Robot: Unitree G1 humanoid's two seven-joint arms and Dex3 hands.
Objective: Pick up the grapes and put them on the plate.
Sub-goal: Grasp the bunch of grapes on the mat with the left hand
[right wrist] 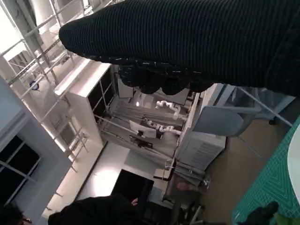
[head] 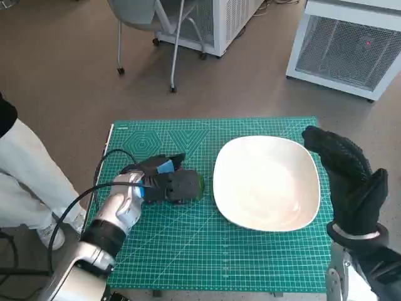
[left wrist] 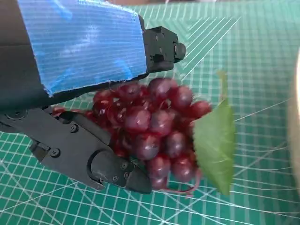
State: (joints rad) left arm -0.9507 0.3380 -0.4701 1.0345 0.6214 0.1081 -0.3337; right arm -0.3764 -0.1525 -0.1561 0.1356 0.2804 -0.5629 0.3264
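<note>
While the green cutting mat [head: 188, 251] covers the table, the left hand [head: 164, 180] clasps the grapes [left wrist: 154, 131], leaf [left wrist: 215, 143] toward the plate [head: 266, 182], and the right hand [head: 351, 182] hovers spread.

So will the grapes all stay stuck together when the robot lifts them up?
Probably mostly. The grapes look like one tight bunch with a leaf attached, so they should lift together. The bunch may sag or swing a little, since it's lumpy, not stiff. The round, shiny berries could slip in the left hand, which sits over them.

Dark red grapes [left wrist: 154, 131] with green leaf lie beside the white plate [head: 266, 182].
</note>
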